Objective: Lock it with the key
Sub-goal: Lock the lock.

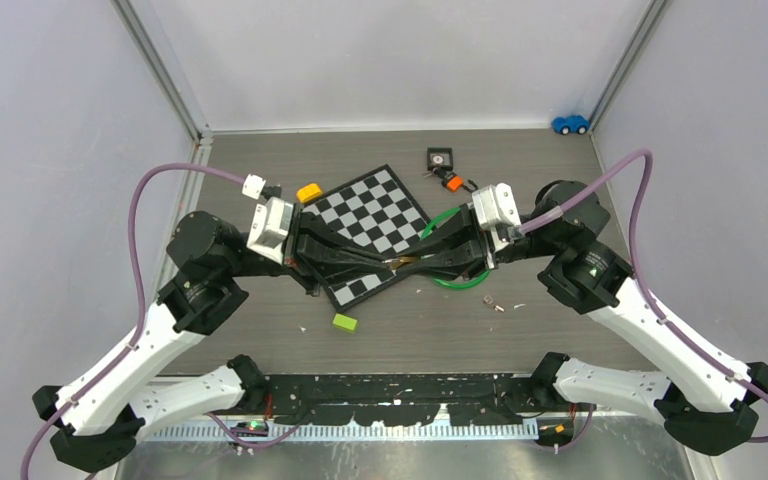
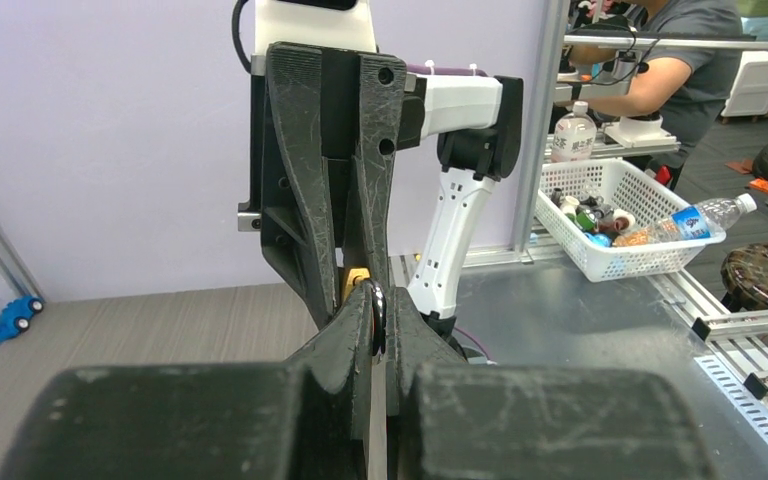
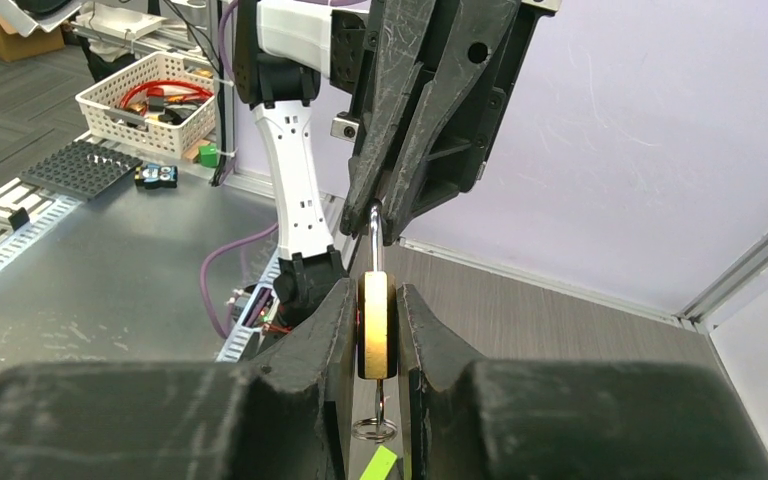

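With the right tool [image 3: 375, 295] grasping the brass padlock [image 3: 375, 335] above the table [image 1: 560, 180] and the left tool [image 3: 378, 215] clenched on its shackle [image 3: 373, 240] at 12 o'clock, key ring [image 3: 373, 429] hanging at 6 o'clock, closing appears in hand; next, seat the shackle and turn the key.

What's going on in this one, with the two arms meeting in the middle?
Both arms hold one brass padlock over the checkered board. The right pincer clamps its body; the left pincer pinches the metal loop on top. A key ring hangs below the padlock; the key itself is hidden.
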`<state>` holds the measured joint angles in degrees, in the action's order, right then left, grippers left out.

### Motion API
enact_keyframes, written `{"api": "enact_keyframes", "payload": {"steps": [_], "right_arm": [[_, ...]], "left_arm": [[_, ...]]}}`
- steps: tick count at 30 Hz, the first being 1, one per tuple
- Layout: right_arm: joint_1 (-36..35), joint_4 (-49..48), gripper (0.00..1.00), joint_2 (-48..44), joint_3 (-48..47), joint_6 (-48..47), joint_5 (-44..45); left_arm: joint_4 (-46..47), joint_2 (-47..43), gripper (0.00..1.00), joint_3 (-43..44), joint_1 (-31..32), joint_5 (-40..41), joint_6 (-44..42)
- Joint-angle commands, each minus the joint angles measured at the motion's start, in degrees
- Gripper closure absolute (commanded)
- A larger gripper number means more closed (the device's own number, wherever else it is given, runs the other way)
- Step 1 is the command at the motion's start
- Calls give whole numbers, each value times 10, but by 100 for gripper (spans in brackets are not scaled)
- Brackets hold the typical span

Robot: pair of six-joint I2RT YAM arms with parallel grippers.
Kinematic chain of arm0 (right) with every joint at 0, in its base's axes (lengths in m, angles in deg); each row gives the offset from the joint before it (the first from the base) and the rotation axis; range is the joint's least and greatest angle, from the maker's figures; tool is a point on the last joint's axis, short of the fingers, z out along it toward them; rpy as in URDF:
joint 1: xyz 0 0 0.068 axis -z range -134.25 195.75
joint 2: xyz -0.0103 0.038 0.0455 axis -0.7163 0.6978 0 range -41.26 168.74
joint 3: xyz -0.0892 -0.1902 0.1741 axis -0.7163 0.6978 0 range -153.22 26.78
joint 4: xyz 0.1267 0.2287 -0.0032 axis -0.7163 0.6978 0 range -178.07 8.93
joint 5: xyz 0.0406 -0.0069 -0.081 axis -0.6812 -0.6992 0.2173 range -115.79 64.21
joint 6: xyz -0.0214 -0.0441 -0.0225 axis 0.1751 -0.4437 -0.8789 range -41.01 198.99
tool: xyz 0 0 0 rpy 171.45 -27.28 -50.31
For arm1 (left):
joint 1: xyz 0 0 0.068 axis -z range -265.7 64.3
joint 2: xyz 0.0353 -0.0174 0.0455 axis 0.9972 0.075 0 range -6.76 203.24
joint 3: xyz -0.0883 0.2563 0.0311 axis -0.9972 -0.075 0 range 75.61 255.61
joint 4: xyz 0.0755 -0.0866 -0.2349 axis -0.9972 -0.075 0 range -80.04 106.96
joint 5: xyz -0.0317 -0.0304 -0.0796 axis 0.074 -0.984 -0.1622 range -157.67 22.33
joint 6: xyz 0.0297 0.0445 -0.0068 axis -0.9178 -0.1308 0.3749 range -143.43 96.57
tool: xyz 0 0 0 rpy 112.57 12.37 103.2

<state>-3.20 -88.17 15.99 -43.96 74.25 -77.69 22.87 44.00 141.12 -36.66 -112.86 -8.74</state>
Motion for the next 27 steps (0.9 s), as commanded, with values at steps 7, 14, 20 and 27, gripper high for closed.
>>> {"api": "enact_keyframes", "payload": {"steps": [7,14,20,27], "right_arm": [[-34,-82,100,17,-45,-14,41],[-34,-70,100,10,-55,-21,44],[-34,-42,100,3,-67,-37,50],[-34,-4,100,-2,-92,-59,55]], "left_arm": [[-119,71,100,-60,45,25,-40],[-141,70,100,-78,46,31,-55],[-149,63,100,-99,46,37,-58],[-136,62,100,-125,46,35,-51]]}}
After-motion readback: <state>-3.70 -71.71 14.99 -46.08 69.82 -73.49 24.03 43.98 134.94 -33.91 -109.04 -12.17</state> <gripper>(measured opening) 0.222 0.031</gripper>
